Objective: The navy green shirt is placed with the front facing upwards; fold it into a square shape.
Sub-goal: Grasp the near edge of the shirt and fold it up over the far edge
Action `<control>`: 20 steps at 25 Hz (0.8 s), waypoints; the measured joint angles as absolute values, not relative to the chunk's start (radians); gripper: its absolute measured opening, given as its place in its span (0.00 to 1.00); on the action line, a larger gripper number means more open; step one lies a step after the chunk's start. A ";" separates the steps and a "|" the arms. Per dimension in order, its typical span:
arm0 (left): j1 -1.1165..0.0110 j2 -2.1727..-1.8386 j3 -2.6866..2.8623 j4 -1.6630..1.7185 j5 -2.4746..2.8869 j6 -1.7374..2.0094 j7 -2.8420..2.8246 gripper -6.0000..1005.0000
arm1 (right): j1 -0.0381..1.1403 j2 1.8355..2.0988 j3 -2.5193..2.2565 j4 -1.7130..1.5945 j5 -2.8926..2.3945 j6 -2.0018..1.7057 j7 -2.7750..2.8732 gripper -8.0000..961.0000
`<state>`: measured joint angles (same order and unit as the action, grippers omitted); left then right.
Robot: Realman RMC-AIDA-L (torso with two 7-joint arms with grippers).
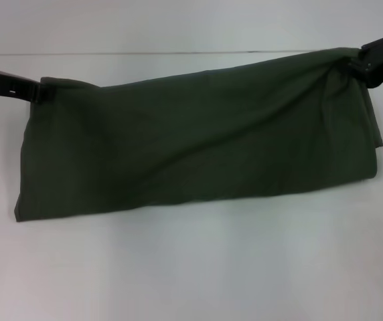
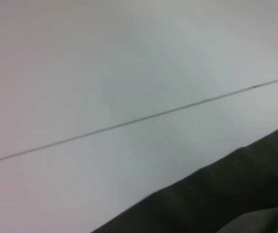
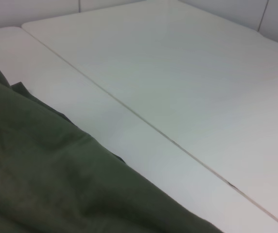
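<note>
Cloth of the navy green shirt (image 1: 198, 144) is spread nearest the robot as a long folded band on the white table (image 1: 191, 274), its near edge lying flat while its far edge is drawn up toward the two arms. At the far left corner the left gripper (image 1: 39, 89) is met by the fabric, its fingers closed on it; at the far right corner the right gripper (image 1: 373, 59) appears clamped on bunched cloth. Both far corners seem to be held so that the band can be laid down on the table.
</note>
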<state>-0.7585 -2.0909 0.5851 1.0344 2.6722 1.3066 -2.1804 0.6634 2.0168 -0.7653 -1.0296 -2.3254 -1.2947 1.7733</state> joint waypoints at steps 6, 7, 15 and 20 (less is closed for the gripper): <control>-0.759 -2.086 0.590 0.996 2.675 1.242 -2.184 0.04 | 0.692 2.009 -0.810 -0.960 -2.332 -1.215 1.767 0.03; -0.759 -2.086 0.591 0.990 2.675 1.231 -2.185 0.04 | 0.696 2.008 -0.815 -0.951 -2.336 -1.202 1.767 0.03; -0.759 -2.089 0.612 0.941 2.680 1.107 -2.190 0.04 | 0.712 2.007 -0.808 -0.891 -2.337 -1.080 1.728 0.03; -0.758 -2.109 0.687 0.909 2.676 0.980 -2.187 0.04 | 0.736 2.002 -0.809 -0.829 -2.323 -1.006 1.680 0.03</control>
<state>-0.7579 -2.1091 0.6873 0.9092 2.6762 0.9795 -2.1870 0.7364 2.0019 -0.8091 -0.8285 -2.3226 -1.0065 1.6799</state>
